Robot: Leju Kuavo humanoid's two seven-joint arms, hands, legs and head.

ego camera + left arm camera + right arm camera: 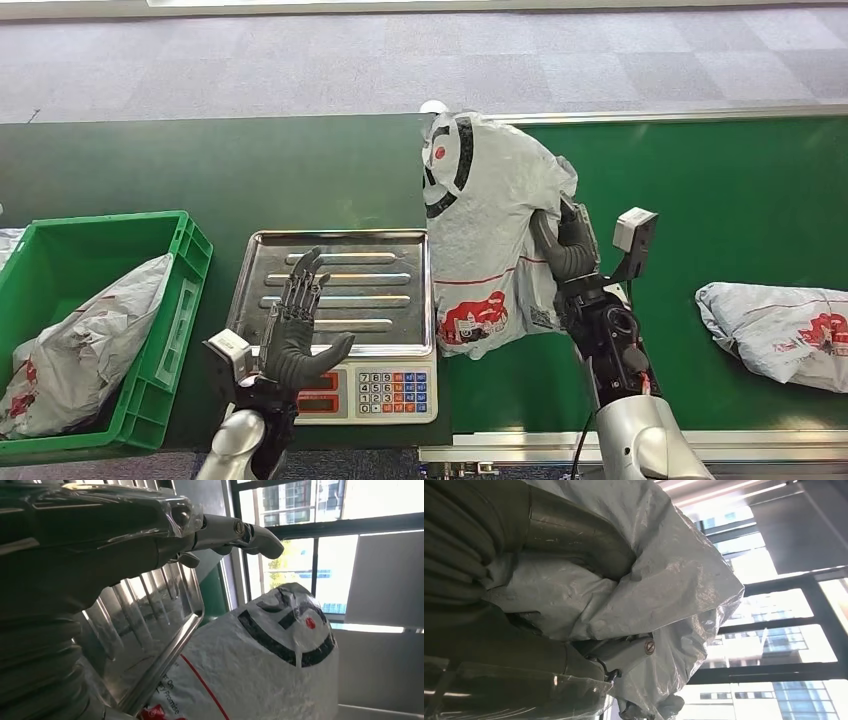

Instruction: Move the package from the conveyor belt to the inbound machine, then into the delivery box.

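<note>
Two silver arms come in from below over a wide dark-green conveyor belt [720,190] that runs across the head view, with grey tiled floor beyond it. On the left stands a bright green plastic crate [185,260] with a crumpled grey plastic mailer bag [85,345] lying inside it. Just beside the crate sits a weighing scale with a ribbed stainless-steel tray [345,262] and a white keypad front showing red digits. A large grey-white plastic package printed with black curved bands and red markings [480,230] is held up on end, its lower left part just to the right of the steel tray and the rest over the belt; the left wrist view shows it [260,665] close against the tray's rim [165,655]. The right hand [565,245] grips this package on its right side, dark fingers pressed into the crinkled plastic, and the right wrist view shows the film bunched around that hand [574,545]. The left hand [298,330] hovers above the tray's front with fingers spread and nothing in it. Farther right on the belt, well apart, lies a second grey package with red print [780,330].
</note>
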